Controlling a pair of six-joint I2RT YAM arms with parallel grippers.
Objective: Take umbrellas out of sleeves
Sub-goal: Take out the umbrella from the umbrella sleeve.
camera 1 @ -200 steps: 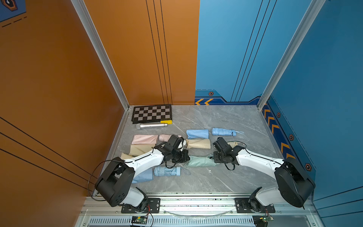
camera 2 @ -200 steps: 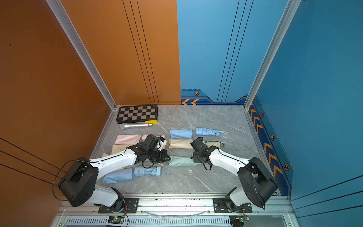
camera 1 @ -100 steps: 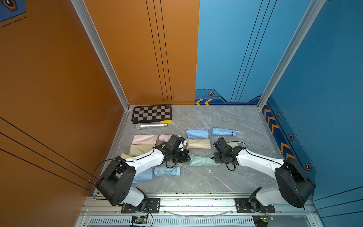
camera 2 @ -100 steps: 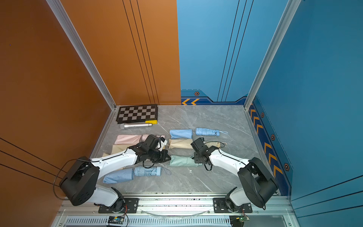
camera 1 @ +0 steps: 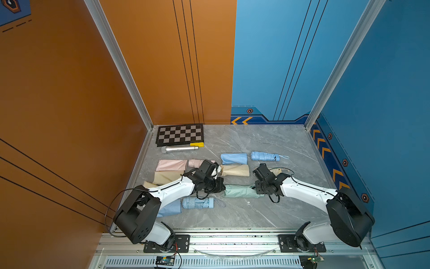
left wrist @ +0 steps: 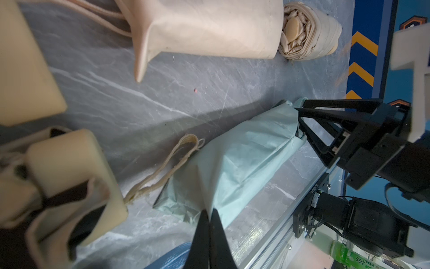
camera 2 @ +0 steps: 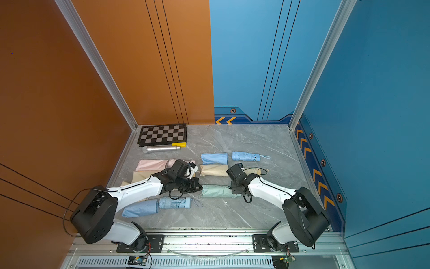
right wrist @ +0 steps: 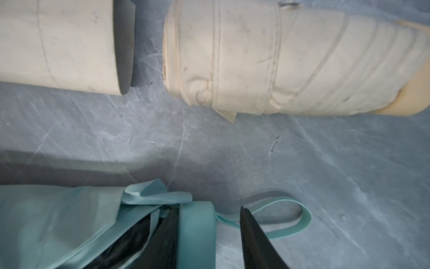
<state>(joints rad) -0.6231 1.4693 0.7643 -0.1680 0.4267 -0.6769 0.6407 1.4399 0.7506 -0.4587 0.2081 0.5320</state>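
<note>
Little movement noted since earlier frame; both arms kept at mint sleeve point(camera 1: 239, 191), mid-table, front of cream sleeve point(camera 1: 235, 170). Left gripper point(left wrist: 208, 215) clenched, sleeve fabric pinched at closed end. Right gripper point(right wrist: 209, 233) jaws set around mint umbrella handle point(right wrist: 196, 229) at sleeve mouth; wrist cord point(right wrist: 290, 209) laid on table.

A grey marbled tabletop point(camera 1: 256, 142) and a black-and-grey checkerboard point(camera 1: 179, 135) are noted. A mint sleeve point(camera 1: 239, 191), cream sleeve point(camera 1: 235, 170) and light blue umbrella point(camera 1: 264, 156) are recorded.

Chinese characters on green bottle point(left wrist: 346, 255)
</note>
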